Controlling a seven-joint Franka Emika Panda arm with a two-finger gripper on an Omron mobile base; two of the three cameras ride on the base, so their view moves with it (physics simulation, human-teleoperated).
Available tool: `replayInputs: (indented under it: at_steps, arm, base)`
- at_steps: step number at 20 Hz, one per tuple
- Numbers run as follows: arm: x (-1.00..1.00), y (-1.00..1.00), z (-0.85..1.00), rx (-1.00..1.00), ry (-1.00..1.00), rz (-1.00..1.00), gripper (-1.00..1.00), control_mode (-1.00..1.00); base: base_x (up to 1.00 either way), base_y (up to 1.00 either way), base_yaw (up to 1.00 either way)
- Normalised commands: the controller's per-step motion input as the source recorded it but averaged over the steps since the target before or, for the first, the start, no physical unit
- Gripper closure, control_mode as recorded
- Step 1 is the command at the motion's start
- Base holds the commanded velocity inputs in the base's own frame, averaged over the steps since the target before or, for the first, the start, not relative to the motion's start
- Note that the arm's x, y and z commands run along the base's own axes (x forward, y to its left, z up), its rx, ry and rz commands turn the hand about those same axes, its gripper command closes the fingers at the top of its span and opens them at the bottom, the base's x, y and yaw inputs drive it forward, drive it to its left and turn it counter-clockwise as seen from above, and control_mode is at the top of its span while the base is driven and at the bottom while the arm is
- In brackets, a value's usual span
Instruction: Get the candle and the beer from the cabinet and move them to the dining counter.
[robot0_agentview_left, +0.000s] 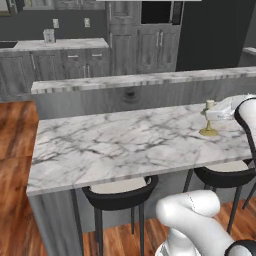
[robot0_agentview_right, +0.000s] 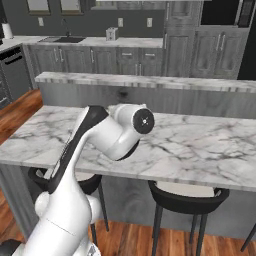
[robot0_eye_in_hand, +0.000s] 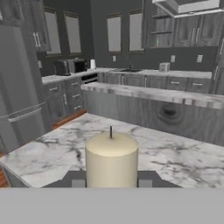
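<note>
Grey kitchen all around, and my gripper (robot0_eye_in_hand: 111, 183) is parked well above the dining counter (robot0_agentview_left: 125, 140) with both fingers (robot0_eye_in_hand: 75, 180) pinched onto the candle (robot0_eye_in_hand: 111, 159), one on each side of the cream stub. From the left base view the candle's brass base hangs in the air above the marble near the counter's right end. Two black stools (robot0_agentview_left: 120, 192) are tucked under the near edge. Further back stands the cabinet (robot0_agentview_left: 145, 42).

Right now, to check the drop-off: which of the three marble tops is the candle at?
The wide lower slab, by the stools; the candle is held in the air above its right end. Not the narrow raised ledge behind it, nor the far worktop.
</note>
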Motion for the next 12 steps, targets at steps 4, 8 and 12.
replayInputs:
  at_steps: [4,8,12]
  arm:
    - [0.62,0.30,-0.25,0.01,0.13,0.00,1.00,-1.00]
    - [0.64,0.31,-0.33,0.03,0.12,0.00,1.00,-1.00]
    - [0.59,0.09,-0.50,0.13,0.01,0.00,1.00,-1.00]
  base:
    - [0.00,0.00,0.00]
    - [0.00,0.00,0.00]
    - [0.00,0.00,0.00]
